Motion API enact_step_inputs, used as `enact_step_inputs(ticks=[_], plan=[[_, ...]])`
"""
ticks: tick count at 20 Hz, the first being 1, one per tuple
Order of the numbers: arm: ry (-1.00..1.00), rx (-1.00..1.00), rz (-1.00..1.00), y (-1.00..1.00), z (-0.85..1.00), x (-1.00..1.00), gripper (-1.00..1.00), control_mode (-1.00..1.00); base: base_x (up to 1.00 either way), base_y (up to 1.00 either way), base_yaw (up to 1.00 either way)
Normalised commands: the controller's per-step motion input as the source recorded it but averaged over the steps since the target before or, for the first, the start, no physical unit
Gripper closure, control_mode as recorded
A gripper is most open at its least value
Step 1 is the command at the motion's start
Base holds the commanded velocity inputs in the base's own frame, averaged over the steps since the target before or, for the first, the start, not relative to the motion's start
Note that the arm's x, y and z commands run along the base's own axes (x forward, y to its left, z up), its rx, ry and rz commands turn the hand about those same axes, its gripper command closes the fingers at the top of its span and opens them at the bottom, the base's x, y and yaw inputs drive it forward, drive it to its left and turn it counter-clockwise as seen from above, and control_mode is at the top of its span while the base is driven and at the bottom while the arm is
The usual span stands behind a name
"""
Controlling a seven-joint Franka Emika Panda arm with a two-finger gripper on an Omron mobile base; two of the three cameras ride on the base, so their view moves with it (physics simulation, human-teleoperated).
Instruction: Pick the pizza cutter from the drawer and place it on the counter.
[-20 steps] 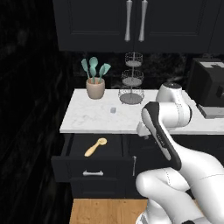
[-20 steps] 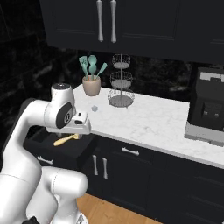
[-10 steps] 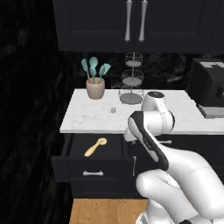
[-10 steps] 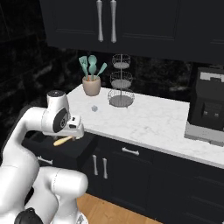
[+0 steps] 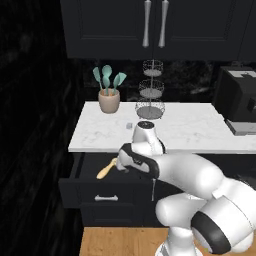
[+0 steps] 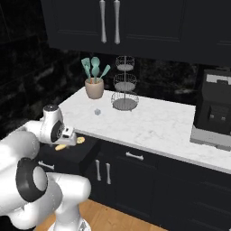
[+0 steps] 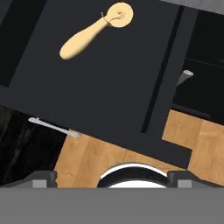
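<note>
Pizza cutter (image 7: 94, 29) lies flat on the floor of the open drawer (image 7: 100, 83), handle toward the drawer's front, disc toward the counter (image 5: 200, 131), untouched. Gripper (image 5: 121, 165) hangs above the drawer; its jaws stand wide open. Judgement: the hand should centre over the tapered handle, turn the jaws across it, descend between the drawer walls and close at mid-handle, clear of the disc. Hand view gives the cutter's full outline and the wooden floor below; base views give the beige pot (image 5: 109, 102) of teal utensils and the wire stand (image 6: 125, 83) on the counter.
</note>
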Motion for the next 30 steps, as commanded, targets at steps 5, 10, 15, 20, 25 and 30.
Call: enact_step_inputs(ticks=[5,10,15,20,25,30], plan=[[0.04,0.00,-0.10,0.38,-0.35,0.50,-1.00,-1.00,0.00,0.00,0.00],[0.03,0.00,-0.12,0.21,-0.23,0.56,-1.00,-1.00,0.00,0.00,0.00],[0.04,0.00,-0.11,0.05,-0.31,0.56,-1.00,-1.00,0.00,0.00,0.00],[0.09,0.00,-0.09,0.10,-0.63,0.29,-1.00,-1.00,0.00,0.00,0.00],[0.17,0.00,-0.06,0.17,-0.64,-0.02,-1.00,-1.00,0.00,0.00,0.00],[0.17,0.00,0.00,0.13,-0.13,-0.79,-1.00,-1.00,0.00,0.00,0.00]])
